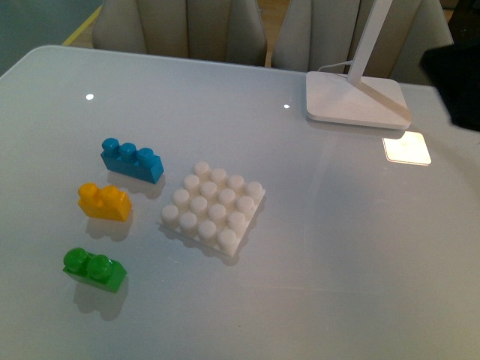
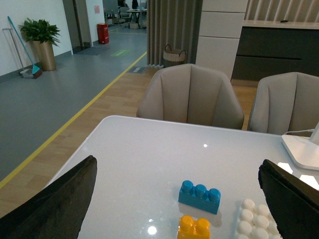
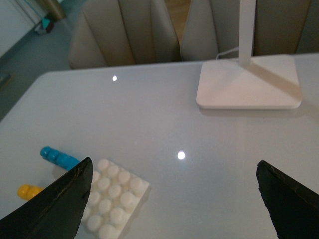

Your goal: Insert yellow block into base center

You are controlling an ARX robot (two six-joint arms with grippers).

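The yellow block (image 1: 105,202) lies on the white worktop (image 1: 337,262), just to the left of the base (image 1: 214,208) and not touching it. It sits studs up, as the middle one in a row of three bricks. A blue brick (image 1: 133,159) lies beyond it on the far side and a green brick (image 1: 94,269) on the near side. The base lies flat, turned at a slant to the worktop's edge, and nothing is on its studs. Far to the right stands a white lamp foot (image 1: 356,97), well apart from the bricks. Beige chairs (image 1: 187,26) stand behind the far edge.

Only the right arm shows in the front view. In its own wrist view, the left hand (image 2: 178,164) is spread wide and holds nothing, above the worktop on the near side of the blue and yellow bricks. The right hand (image 3: 173,164) is likewise spread and bare, above the worktop with the base near one of its fingers (image 3: 55,204).
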